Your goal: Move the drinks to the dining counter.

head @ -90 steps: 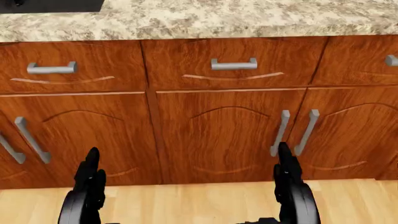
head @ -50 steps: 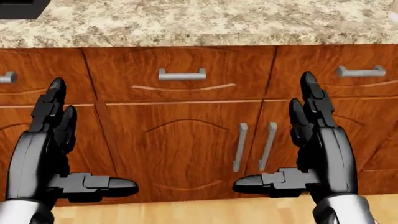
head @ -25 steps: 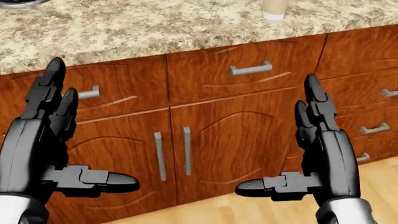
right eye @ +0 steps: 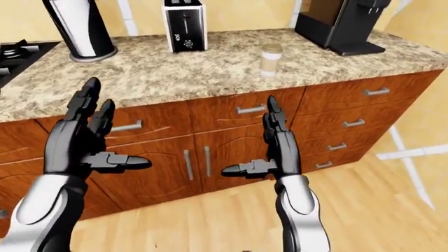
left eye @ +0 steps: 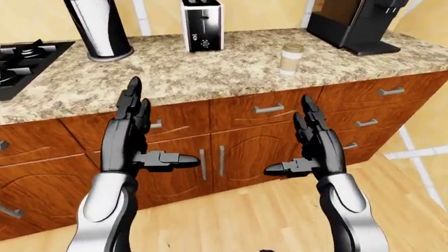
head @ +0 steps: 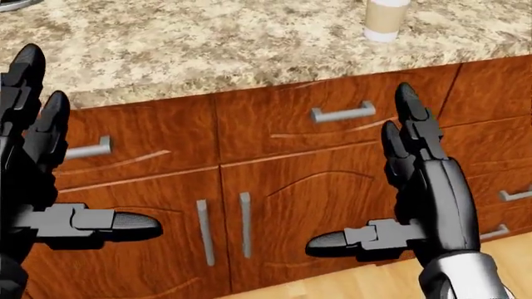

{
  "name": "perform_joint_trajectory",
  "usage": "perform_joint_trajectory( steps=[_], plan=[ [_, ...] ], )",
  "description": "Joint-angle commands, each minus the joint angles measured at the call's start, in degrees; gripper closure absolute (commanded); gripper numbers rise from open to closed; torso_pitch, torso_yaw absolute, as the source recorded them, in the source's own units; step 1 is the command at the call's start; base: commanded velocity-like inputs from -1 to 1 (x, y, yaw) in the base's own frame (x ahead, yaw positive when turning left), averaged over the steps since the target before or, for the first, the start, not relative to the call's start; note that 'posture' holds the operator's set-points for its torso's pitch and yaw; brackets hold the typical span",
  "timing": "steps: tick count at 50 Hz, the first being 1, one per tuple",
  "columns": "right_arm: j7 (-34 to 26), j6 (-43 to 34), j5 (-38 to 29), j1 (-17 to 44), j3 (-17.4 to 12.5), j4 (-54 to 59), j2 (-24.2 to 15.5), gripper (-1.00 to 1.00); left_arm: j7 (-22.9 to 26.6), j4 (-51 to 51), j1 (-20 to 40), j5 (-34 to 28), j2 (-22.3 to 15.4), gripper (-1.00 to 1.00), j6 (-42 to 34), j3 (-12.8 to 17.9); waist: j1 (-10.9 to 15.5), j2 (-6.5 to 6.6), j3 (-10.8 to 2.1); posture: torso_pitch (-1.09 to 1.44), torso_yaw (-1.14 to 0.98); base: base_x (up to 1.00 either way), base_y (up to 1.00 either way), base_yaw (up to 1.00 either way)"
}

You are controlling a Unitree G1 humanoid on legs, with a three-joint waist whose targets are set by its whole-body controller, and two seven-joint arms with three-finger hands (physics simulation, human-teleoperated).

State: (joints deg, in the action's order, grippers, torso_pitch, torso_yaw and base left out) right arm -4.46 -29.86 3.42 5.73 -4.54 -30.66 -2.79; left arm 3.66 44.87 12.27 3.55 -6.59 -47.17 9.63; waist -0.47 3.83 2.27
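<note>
We've got both hands up w/ nothing in them: left hand (left eye: 129,142) and right hand (left eye: 315,149), fingers spread, thumbs pointing inward. They hang near us, level w/ the wood cabinets (left eye: 238,152). The drink, a paper cup (left eye: 290,58), stands upright on the granite counter (left eye: 210,73), a little right of centre. Farther off: toaster (left eye: 201,24), coffee machine (left eye: 353,23) at right, steel canister (left eye: 98,29) and stove (left eye: 21,65) at left.
</note>
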Motion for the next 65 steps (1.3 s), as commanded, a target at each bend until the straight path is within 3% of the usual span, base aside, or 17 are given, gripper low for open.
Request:
perform_joint_trajectory(
  steps=[1, 8, 13, 14, 20, 25, 29, 30, 31, 33, 35, 37, 48, 51, 56, 61, 65],
  plan=[
    [0.41, 1.08, 0.13, 0.97, -0.61, -3.3, -0.46, -1.0, 0.11, 1.75, 1.04, 0.66, -0.22, -1.0, 1.12, -0.09, -0.33, 0.41, -0.54, 0.0, 0.0, 0.0, -0.92, 0.0],
    [0.23, 2.36, 0.4, 0.57, -0.66, -2.7, -0.31, -1.0, 0.1, 2.14, 1.29, 0.95, -0.67, -1.0, 0.63, 0.26, -1.04, -3.04, -0.61, 0.0, 0.0, 0.0, -0.92, 0.0],
    [0.41, 1.68, 0.53, 0.73, -0.63, -3.57, -0.37, -1.0, -0.01, 2.36, 1.42, 1.05, -0.69, -1.0, 0.43, 0.15, -1.24, -8.11, -2.0, 0.0, 0.0, 0.0, -0.92, 0.0],
    [0.31, 1.42, 0.75, 0.88, -0.64, -3.83, -0.39, -1.0, -0.03, 2.57, 1.47, 1.14, -0.73, -1.0, 0.14, 0.32, -2.04, -6.24, -2.07, 0.0, 0.0, 0.0, -0.91, 0.0],
    [0.28, 0.4, 1.14, 1.21, -0.68, -5.8, -0.44, -1.0, -0.25, 4.81, 2.42, 1.77, -1.26, -1.0, -2.51, 1.14, -2.27, -7.9, -1.11, 0.0, 0.0, 0.0, -0.31, 0.0],
    [0.15, 0.87, 1.07, 0.9, -0.22, -5.49, -0.36, -1.0, -0.12, 4.19, 1.72, 1.79, -1.28, -1.0, -1.39, 1.11, -1.68, -5.69, -0.25, 0.0, 0.0, 0.0, -0.03, 0.0],
    [0.11, 0.91, 0.91, 0.9, -0.05, -5.67, -0.3, -1.0, -0.06, 4.02, 1.63, 1.84, -1.24, -1.0, -0.99, 1.16, 0.22, -2.67, -2.01, 0.0, 0.0, 0.0, -0.29, 0.0],
    [0.09, 1.15, 0.89, 0.99, -0.11, -5.35, -0.3, -1.0, -0.04, 3.89, 1.62, 1.86, -1.23, -1.0, -0.84, 1.19, 0.33, -3.38, -2.62, 0.0, 0.0, 0.0, -0.07, 0.0],
    [-0.08, 1.7, 0.82, 0.82, 0.01, -5.34, -0.31, -1.0, -0.04, 3.57, 1.59, 1.84, -1.23, -1.0, -0.49, 1.18, 0.63, -5.14, 0.36, 0.0, 0.0, 0.0, 0.0, 0.0],
    [-0.16, 2.68, 0.37, 0.65, 0.14, -5.1, -0.3, -1.0, -0.05, 3.52, 1.36, 1.81, -1.14, -1.0, -0.27, 1.04, 1.82, -5.54, -0.85, 0.0, 0.0, 0.0, 0.0, 0.12],
    [-0.24, 3.46, 0.22, 0.51, 0.12, -4.66, -0.27, -1.0, 0.02, 3.19, 0.92, 1.69, -1.05, -1.0, 0.31, 0.95, 2.51, -10.61, 0.23, 0.0, 0.0, 0.0, 0.0, 0.71],
    [-0.44, 3.74, 0.11, 0.52, 0.24, -4.77, -0.26, -1.0, 0.03, 3.51, 0.92, 1.74, -1.05, -1.0, -0.11, 1.12, 1.42, -7.66, 0.4, 0.0, 0.0, 0.0, 0.0, 0.96],
    [1.09, 0.94, 0.42, 1.55, -0.02, -8.37, -0.13, -1.0, -0.01, 2.24, 3.08, 2.24, -2.1, -1.0, -0.9, 2.15, -0.08, -3.88, -0.65, 0.0, 0.0, 0.0, 0.0, 0.64],
    [1.44, -0.73, 0.92, 1.69, -0.14, -10.07, -0.08, -1.0, -0.32, 2.72, 3.88, 2.56, -2.45, -1.0, -1.81, 2.18, -0.34, 0.56, -0.5, 0.0, 0.0, 0.14, 0.0, 0.0],
    [1.52, -0.23, 0.76, 2.03, 0.07, -9.2, -0.21, -1.0, -0.39, 2.93, 3.74, 2.82, -2.47, -1.0, -1.78, 2.27, 0.58, -1.31, 0.05, 0.0, 0.0, 0.21, 0.0, 0.0],
    [1.7, -0.55, 0.87, 2.29, 0.09, -8.9, -0.19, -1.0, -0.4, 2.64, 3.25, 2.89, -2.39, -1.0, -1.06, 2.16, 0.85, -8.35, -0.07, 0.0, 0.0, 0.35, 0.0, 0.0],
    [1.66, -0.1, 0.85, 2.43, -0.02, -8.27, -0.31, -1.0, -0.55, 3.08, 3.41, 3.05, -2.38, -1.0, -1.57, 2.3, 0.89, -6.7, 0.21, 0.0, 0.0, 0.45, 0.0, 0.0]
  ],
)
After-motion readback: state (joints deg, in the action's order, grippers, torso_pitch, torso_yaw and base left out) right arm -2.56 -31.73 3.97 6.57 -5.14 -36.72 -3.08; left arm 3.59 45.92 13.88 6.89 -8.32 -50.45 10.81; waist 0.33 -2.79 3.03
